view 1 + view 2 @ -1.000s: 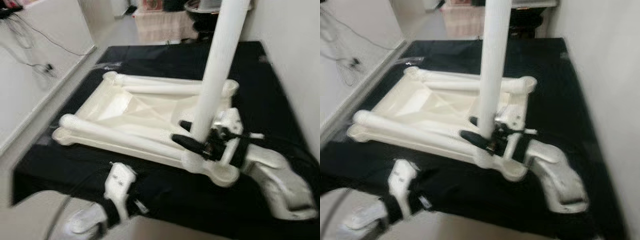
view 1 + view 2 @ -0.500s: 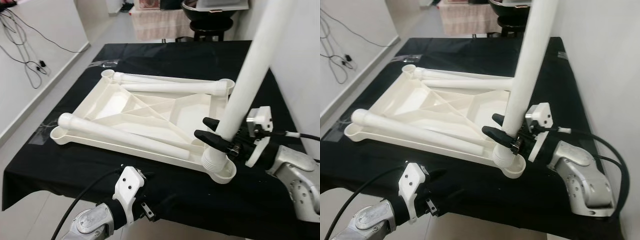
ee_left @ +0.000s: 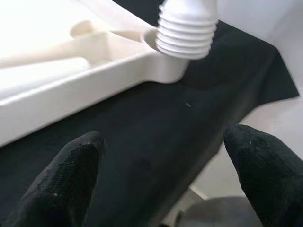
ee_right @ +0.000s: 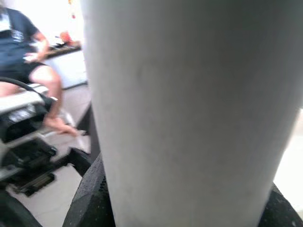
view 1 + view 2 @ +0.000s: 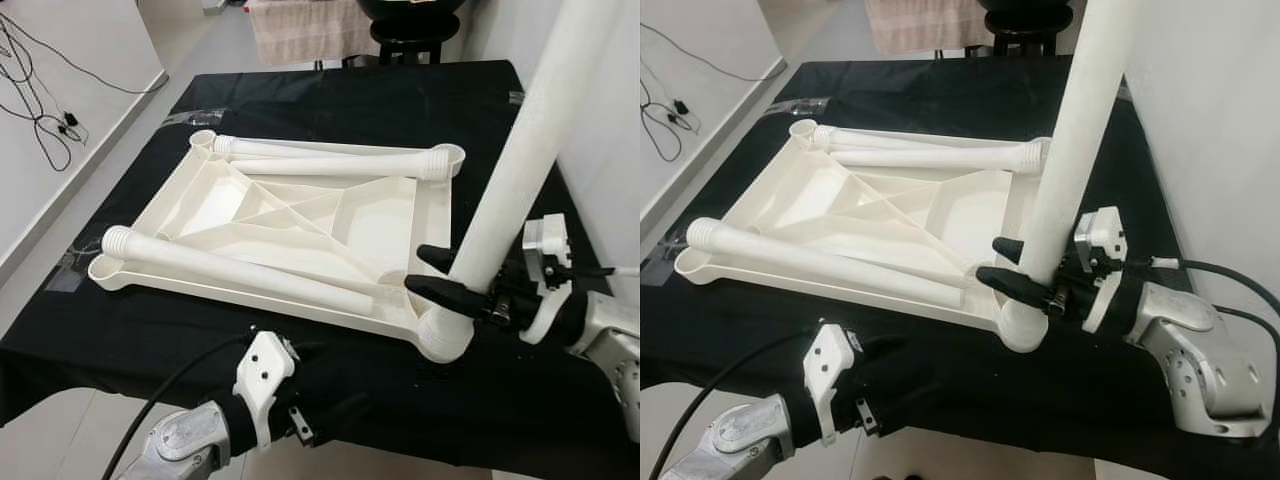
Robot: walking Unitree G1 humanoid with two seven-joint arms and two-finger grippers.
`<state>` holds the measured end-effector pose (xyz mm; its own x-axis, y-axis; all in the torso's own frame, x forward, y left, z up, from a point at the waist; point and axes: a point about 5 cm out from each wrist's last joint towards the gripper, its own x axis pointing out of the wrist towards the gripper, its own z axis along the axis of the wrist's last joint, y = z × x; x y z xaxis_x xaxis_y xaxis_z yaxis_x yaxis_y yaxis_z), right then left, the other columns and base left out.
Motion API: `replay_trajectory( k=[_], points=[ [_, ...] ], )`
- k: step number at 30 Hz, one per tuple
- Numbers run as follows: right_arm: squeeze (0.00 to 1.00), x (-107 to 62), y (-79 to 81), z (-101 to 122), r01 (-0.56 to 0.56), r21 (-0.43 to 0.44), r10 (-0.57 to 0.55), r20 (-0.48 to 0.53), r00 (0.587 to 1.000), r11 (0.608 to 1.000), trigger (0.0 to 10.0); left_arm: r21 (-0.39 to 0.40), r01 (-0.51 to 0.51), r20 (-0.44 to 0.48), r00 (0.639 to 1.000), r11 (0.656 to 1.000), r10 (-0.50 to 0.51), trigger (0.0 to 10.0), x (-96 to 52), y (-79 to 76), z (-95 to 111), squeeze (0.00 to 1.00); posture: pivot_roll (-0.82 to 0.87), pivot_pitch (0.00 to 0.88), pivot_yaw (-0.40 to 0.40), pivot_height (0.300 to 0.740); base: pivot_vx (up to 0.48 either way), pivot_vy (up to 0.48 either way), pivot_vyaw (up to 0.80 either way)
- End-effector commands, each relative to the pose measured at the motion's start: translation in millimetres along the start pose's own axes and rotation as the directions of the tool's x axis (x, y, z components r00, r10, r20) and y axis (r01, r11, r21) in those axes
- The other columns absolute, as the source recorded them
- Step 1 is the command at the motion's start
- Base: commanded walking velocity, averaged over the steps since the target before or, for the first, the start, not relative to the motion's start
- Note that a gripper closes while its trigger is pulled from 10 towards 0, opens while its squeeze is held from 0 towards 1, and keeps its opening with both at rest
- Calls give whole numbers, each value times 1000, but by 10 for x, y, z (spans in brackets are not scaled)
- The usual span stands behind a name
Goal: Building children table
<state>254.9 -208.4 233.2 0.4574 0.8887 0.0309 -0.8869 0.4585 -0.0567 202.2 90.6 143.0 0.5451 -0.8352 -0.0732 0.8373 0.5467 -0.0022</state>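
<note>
white plastic table top [image 5: 300,215] lying upside down on the black-covered counter [image 5: 330,100], ribbed underside facing up, round corner sockets at each corner. held leg [image 5: 520,170] standing nearly upright, leaning slightly away toward the wall side, its threaded end [image 3: 187,26] held over the rim of the near right corner socket [image 5: 445,340]; in the left wrist view threads visible just above the socket rim, not yet in it. pinched low on its shaft by the right gripper [image 5: 440,275], black jaws closed around the leg from the right, one finger in front, one behind. in the right wrist view the pale shaft [image 4: 189,113] pressed between the two dark pads.

three loose legs resting across the upturned top: one long leg [image 5: 240,270] along the near edge, threaded end at the near left corner; two more [image 5: 330,160] side by side along the far edge, touching or nearly touching.

left gripper [image 3: 161,175] hovering low at the counter's near edge, just before the near right corner, jaws spread wide, nothing between them, apart from the table top. silver left arm [image 5: 190,445] with white wrist block [image 5: 262,385] and a black cable below the counter edge.

beyond: pale floor with loose black cables [image 5: 45,120] at left, white wall at right, a dark stool [image 5: 410,25] and a cloth-covered piece past the counter's far end. in the right wrist view, a seated person [image 4: 28,71] in dark clothing in the background.
</note>
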Motion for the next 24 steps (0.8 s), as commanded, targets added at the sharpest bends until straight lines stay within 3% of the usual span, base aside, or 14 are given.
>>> replay_trajectory(
  k=[1,15,19,24],
  points=[
    [0,28,53,59,-63,-9,63,11,998,998,10000,-12,21,-29,999,1000,-21,10000,-18,-4,-61,0,-81,216,96,740,0,0,0],
    [0,72,13,54,-125,-19,123,-58,991,992,10000,-22,45,-29,999,999,-46,10000,-52,-21,-31,0,-41,262,112,740,0,0,0],
    [0,-18,-78,68,-64,-20,63,-53,997,998,10000,23,130,-65,990,991,-128,10000,-67,-114,-12,0,-37,285,115,740,0,0,0],
    [0,-84,-111,71,-24,-18,23,-50,998,1000,10000,33,137,-68,989,990,-134,10000,-72,-119,-5,0,-35,291,119,740,0,0,0]
  ],
)
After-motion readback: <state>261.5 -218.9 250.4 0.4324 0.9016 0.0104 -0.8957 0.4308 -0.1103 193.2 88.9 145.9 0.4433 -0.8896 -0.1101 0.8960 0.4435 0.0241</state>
